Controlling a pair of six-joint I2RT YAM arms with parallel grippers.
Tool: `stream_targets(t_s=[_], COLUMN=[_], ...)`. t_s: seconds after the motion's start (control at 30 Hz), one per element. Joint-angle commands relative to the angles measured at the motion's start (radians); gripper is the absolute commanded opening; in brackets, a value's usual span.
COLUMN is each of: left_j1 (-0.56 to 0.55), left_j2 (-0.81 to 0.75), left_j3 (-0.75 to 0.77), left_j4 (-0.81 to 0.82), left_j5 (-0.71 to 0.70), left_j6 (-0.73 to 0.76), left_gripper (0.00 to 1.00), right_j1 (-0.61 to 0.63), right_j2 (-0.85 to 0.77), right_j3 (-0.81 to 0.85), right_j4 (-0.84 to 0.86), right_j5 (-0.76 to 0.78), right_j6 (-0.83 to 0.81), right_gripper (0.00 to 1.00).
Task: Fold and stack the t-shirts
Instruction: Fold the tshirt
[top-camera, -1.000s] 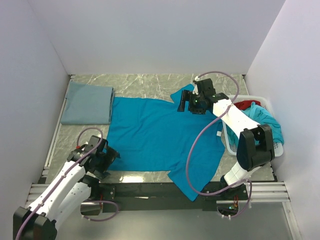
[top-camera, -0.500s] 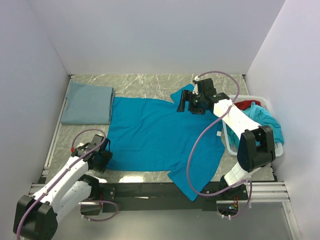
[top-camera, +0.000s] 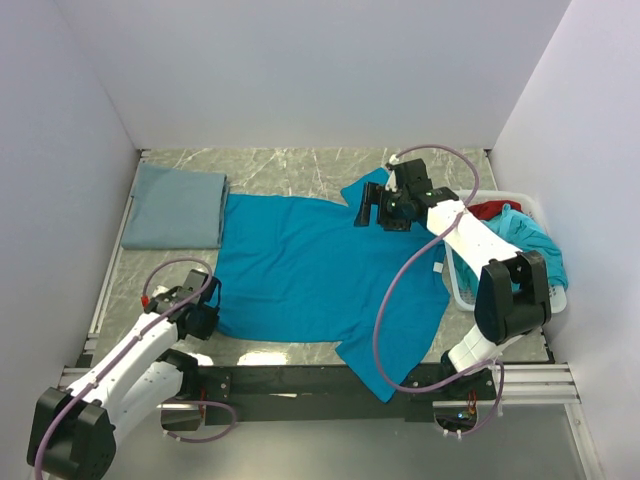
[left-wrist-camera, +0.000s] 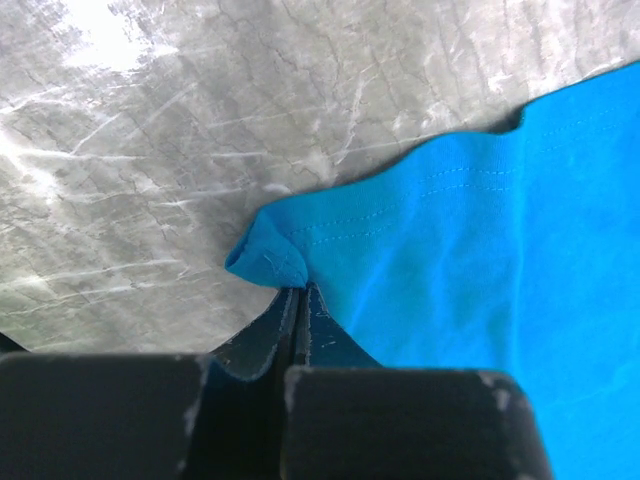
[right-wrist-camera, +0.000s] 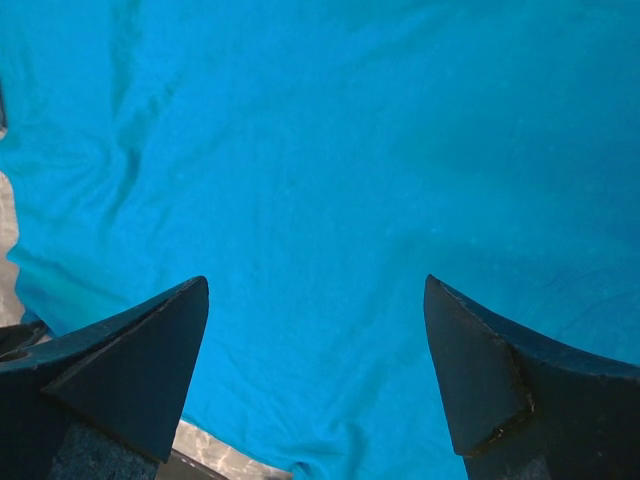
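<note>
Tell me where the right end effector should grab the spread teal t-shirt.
Probably the near edge, by the near sleeve: the teal t-shirt lies flat, so only an edge offers a pinch, and the open right end effector hovers over the shirt. The left end effector pinches the near hem corner.

teal t-shirt (top-camera: 310, 275) spread flat at centre, grey-blue t-shirt (top-camera: 175, 205) folded far left, red t-shirt (top-camera: 488, 210) bunched far right

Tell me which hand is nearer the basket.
Right. The right hand hovers open over the spread shirt, left of the basket; the left hand pinches that shirt's opposite, near-left corner.
</note>
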Motion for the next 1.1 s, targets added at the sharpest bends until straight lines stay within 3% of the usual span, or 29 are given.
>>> stream_targets(t_s=[0.0, 0.3, 0.6, 0.83, 1.07], left_j1=[-0.002, -0.002, -0.002, -0.002, -0.002], left_j2=[-0.013, -0.131, -0.224, -0.213, -0.199], left_j3=[-0.02, 0.0, -0.02, -0.013, -0.015], left_j4=[0.009, -0.029, -0.029, -0.009, 0.003], left_j5=[0.011, -0.005, -0.006, -0.012, -0.022], left_j6=[-0.006, 0.031, 0.026, 0.045, 0.057], left_gripper=[0.0, 0.01, 0.01, 0.01, 0.01], right_j1=[0.001, 0.194, 0.568, 0.852, 1.018], right_j2=[-0.053, -0.28, -0.489, -0.458, -0.371], right_j3=[-0.031, -0.189, -0.423, -0.533, -0.556], right_j4=[-0.009, -0.114, -0.288, -0.326, -0.311], right_j5=[0.019, 0.211, 0.147, 0.13, 0.137], right_j6=[0.01, -0.024, 0.039, 0.14, 0.197], right_gripper=[0.93, 0.93, 0.91, 0.84, 0.8])
